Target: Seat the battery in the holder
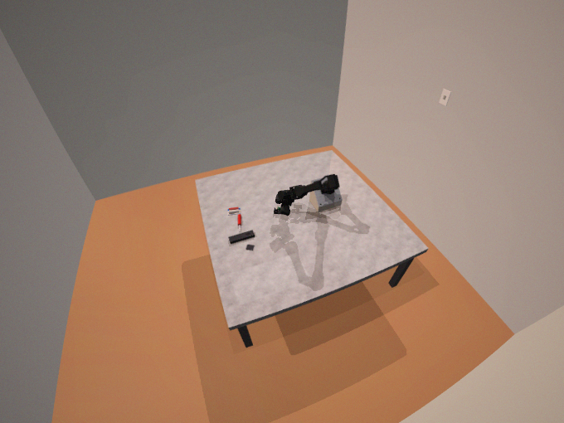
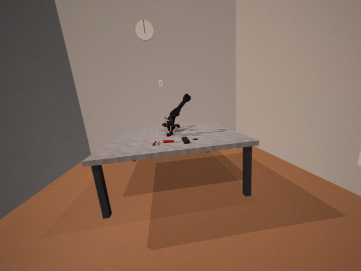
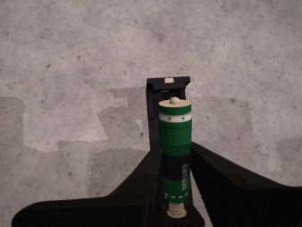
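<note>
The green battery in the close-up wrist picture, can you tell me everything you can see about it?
The battery is a smooth, shiny-looking green tube with a black band carrying pale writing. Near its terminal end is a white ring with green plus signs, and a small pale bump sticks out of the cream-colored top. The end effector grips it between its two dark fingers, over the black holder. Its bump points toward the lip, and its flat end is by the coiled spring; I can't tell whether they touch.
</note>
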Controlling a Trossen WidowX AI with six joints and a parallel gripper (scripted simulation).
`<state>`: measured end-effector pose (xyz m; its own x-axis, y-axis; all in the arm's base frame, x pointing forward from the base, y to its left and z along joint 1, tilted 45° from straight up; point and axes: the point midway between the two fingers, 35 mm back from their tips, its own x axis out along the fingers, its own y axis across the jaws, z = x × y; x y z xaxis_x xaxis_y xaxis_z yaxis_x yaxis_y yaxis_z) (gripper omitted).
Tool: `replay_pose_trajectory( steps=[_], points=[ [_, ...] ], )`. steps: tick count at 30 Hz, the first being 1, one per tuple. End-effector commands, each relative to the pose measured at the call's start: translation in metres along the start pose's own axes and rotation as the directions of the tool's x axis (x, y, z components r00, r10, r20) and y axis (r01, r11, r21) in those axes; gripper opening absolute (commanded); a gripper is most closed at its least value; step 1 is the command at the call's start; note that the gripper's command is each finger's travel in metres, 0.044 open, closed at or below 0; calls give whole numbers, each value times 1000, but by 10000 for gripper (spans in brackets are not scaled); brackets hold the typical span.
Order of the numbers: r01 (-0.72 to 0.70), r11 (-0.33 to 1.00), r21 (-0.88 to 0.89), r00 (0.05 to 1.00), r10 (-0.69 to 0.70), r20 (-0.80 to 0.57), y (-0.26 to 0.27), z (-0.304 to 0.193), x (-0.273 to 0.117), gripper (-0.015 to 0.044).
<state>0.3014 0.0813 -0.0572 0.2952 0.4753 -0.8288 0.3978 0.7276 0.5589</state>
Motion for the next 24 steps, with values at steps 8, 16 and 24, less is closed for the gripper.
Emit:
replay_pose_trajectory(
  steps=[8,16,24],
  points=[
    [21,1000,-6,997,-21,-77,-4,-4,5,60],
    [27,1000,-15,992,-29,-120,-4,-3,7,60],
    [32,999,-22,986,-35,-164,-4,-2,9,60]
  ],
)
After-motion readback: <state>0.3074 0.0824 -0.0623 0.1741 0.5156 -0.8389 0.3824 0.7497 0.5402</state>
